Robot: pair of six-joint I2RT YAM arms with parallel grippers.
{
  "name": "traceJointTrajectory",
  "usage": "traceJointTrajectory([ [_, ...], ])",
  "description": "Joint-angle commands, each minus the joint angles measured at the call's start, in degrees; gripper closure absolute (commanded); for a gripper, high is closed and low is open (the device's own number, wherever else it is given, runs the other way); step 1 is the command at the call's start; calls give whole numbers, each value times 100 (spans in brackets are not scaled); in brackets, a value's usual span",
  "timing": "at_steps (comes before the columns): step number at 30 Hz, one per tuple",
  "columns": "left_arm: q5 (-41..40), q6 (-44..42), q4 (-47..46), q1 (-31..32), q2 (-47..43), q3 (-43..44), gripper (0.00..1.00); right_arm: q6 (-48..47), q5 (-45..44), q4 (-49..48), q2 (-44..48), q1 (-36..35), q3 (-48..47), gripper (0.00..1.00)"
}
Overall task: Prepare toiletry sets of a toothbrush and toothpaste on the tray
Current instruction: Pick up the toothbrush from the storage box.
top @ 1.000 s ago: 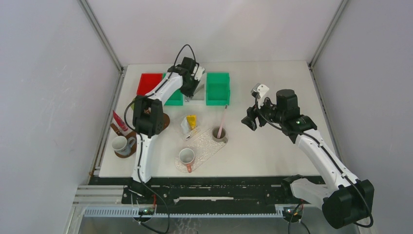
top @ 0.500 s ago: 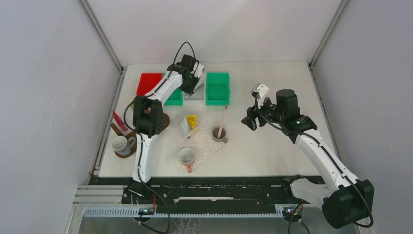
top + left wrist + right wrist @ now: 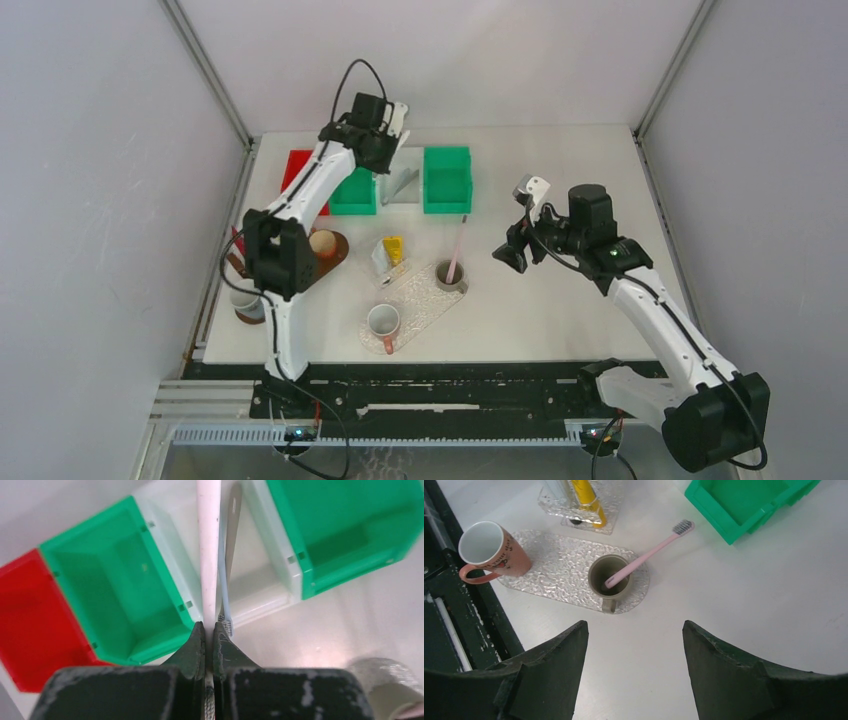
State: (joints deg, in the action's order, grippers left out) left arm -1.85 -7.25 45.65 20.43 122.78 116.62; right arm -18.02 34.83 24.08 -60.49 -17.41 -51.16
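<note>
We look down on a white counter (image 3: 560, 190). Along its far side, from eleven to twelve o'clock, four open bins stand side by side in a row: a red bin (image 3: 298, 168), a green bin (image 3: 354, 192), a white bin (image 3: 404, 187) and a second green bin (image 3: 446, 180). Just short of the middle, toward six o'clock, a clear textured tray (image 3: 425, 300) lies slantwise. Just beside its far edge stands a small clear holder (image 3: 386, 256). Toward nine o'clock we see a brown plate (image 3: 338, 252). More brown shows nearer the left edge, partly hidden from us, and we cannot tell whether it is the same piece.
</note>
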Motion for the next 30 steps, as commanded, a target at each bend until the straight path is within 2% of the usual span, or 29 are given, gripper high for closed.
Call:
traceJointTrajectory([
  [1, 182, 381, -662, -31, -1397, -490, 100, -265, 564, 4, 201, 45, -88, 22],
  [5, 934, 852, -958, -17, -2252, -1161, 100, -437, 1084, 114, 305, 176, -88, 22],
  [8, 1883, 1410, -1339, 44, -2949, -2028, 100, -672, 1605, 269, 448, 247, -86, 22],
  [11, 2504, 1859, -1731, 300, -3736, -2945, 100, -1141, 2321, 482, 644, 304, -45, 22],
  [16, 2634, 2002, -1788, 1181, -4931, -4231, 100, -2398, 3631, 1100, 1142, 362, 112, 23],
  [20, 2698, 2454, -1889, 1739, -5555, -5078, 100, -3582, 4393, 1916, 1304, 490, 115, 22],
  [24, 2919, 3028, -2185, 2370, -5731, -5672, 100, -4471, 4669, 2524, 1330, 562, 110, 21],
  [30, 2906, 3061, -1922, 3246, -5132, -5479, 100, -5229, 4685, 2965, 1243, 581, 153, 19],
])
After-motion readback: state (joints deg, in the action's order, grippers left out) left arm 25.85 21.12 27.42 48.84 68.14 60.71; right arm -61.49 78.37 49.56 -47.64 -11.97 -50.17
